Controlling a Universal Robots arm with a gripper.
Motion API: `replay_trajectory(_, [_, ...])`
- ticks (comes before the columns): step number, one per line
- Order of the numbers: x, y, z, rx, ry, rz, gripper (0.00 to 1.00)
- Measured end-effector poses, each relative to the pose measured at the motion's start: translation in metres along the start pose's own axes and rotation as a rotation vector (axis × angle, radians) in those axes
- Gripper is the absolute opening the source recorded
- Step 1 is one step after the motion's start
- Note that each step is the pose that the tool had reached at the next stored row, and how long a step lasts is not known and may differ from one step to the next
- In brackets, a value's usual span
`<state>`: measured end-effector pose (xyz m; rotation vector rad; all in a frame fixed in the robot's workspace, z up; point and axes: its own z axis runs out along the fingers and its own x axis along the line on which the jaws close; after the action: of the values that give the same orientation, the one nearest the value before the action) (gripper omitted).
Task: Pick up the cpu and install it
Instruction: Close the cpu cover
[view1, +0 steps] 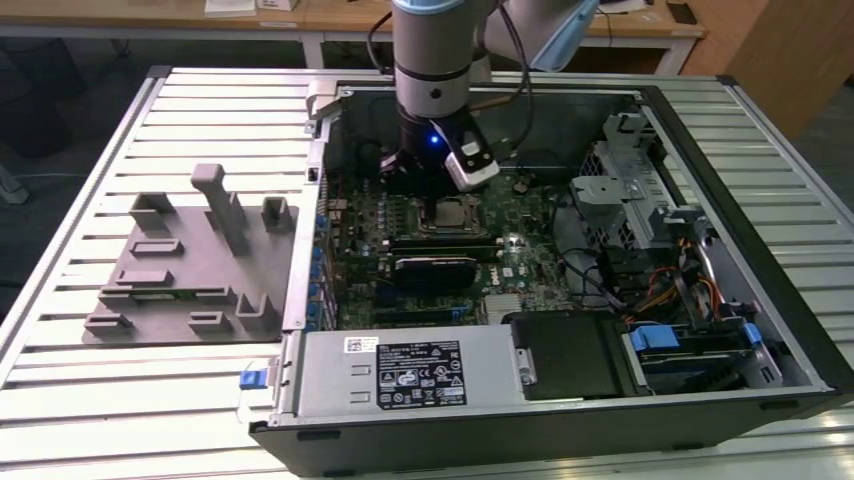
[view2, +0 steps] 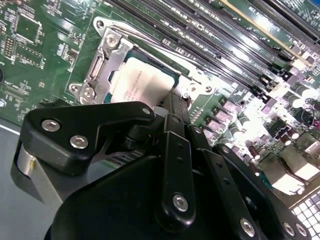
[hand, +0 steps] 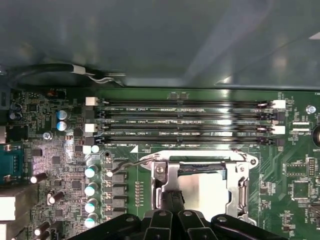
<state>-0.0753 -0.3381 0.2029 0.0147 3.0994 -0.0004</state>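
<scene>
The cpu (hand: 205, 192) lies flat inside the socket frame (hand: 167, 182), silvery top up, with the frame's metal edges around it. The socket frame sits on the green board within the open computer case (view1: 534, 440). The gripper (hand: 172, 199) hangs directly over the socket frame. Its black fingers (view2: 175, 102) are drawn together into one narrow tip that comes down at one edge of the cpu. They are not clamped around the chip. Whether the tip actually touches the cpu or stops just above it is hard to judge, as the gripper body hides that spot in both wrist views. The thin metal lever (hand: 127, 166) runs out from a corner of the socket frame. Four long memory slots (hand: 185, 122) lie just beside the socket frame, parallel to one of its sides. In the exterior view, a large grey fixture (view1: 187, 265) with upright blocks rests on the slatted table (view1: 200, 100), well apart from the socket frame, outside the case on the exterior view's left.
</scene>
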Motion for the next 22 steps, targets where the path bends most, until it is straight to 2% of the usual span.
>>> replay_trajectory(8, [0.0055,-0.0001,0.0012,0.0000,0.0000,0.000,0.11])
replay_trajectory(16, [0.0057,0.0000,0.0029,0.0000,0.0001,0.000,0.11])
replay_trajectory(22, [0.0026,0.0000,0.0030,-0.0001,0.0000,0.000,0.11])
